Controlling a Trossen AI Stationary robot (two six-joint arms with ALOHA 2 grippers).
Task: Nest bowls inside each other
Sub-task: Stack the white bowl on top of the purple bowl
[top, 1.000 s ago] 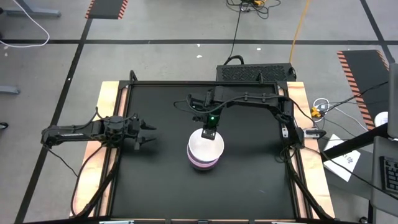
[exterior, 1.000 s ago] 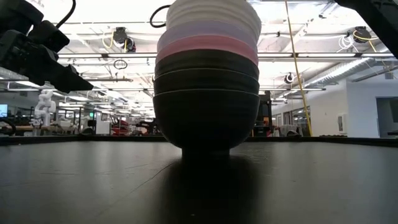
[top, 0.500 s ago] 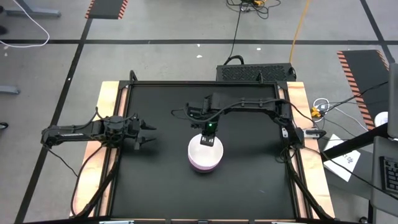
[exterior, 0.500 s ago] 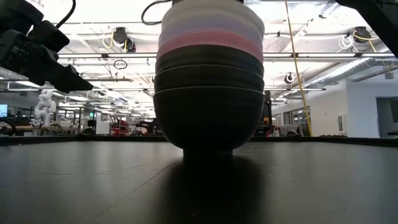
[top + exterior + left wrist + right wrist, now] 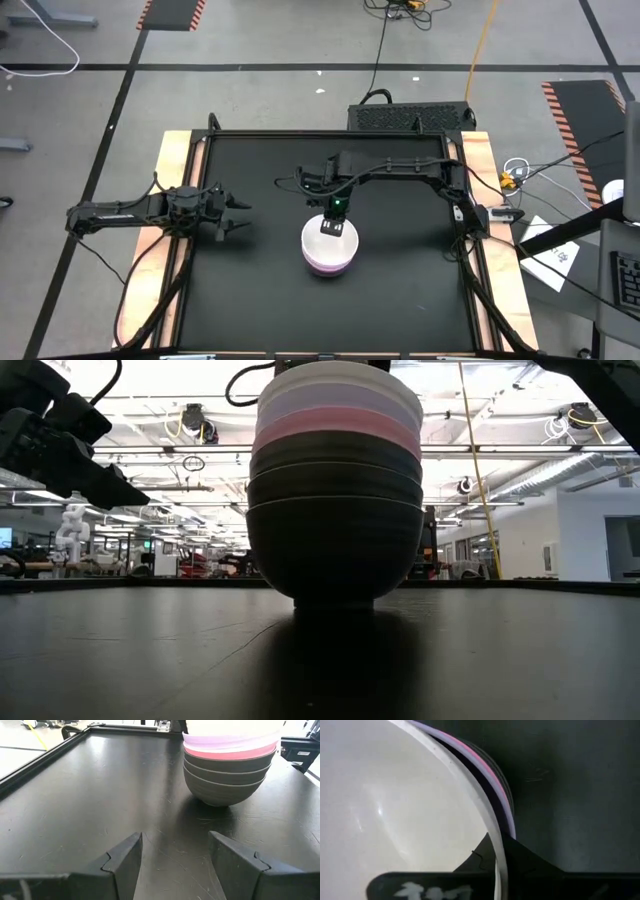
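Note:
One nested stack of bowls (image 5: 330, 252) stands on the foot of its lowest black bowl (image 5: 335, 555) mid-table. From the bottom it is three black bowls, a pink one (image 5: 335, 432), a lavender one (image 5: 227, 742), and a white bowl (image 5: 395, 795) on top. My right gripper (image 5: 331, 228) is over the stack's far side, shut on the white bowl. My left gripper (image 5: 175, 865) hovers open near the table's left edge and faces the stack from a distance. Nothing is between its fingers. My right gripper pinches the white bowl's rim (image 5: 496, 855) at the bowl's far side, one finger inside the bowl and one finger (image 5: 525, 865) outside. The fingers come from above, slanting in from the far side. The white bowl sits in the lavender bowl, roughly level.
A raised black frame (image 5: 300, 133) runs along the table's far edge, with wooden borders (image 5: 172, 200) at the left and right. The right arm's links (image 5: 400, 165) reach over the far right of the table. Cables and a black box (image 5: 410, 115) lie beyond the far edge.
My right gripper has gone down and slightly toward the table's near edge with the white bowl. The bowl stood higher and off-centre above the lavender one and has now sunk down into it. The stack below has stayed where it was.

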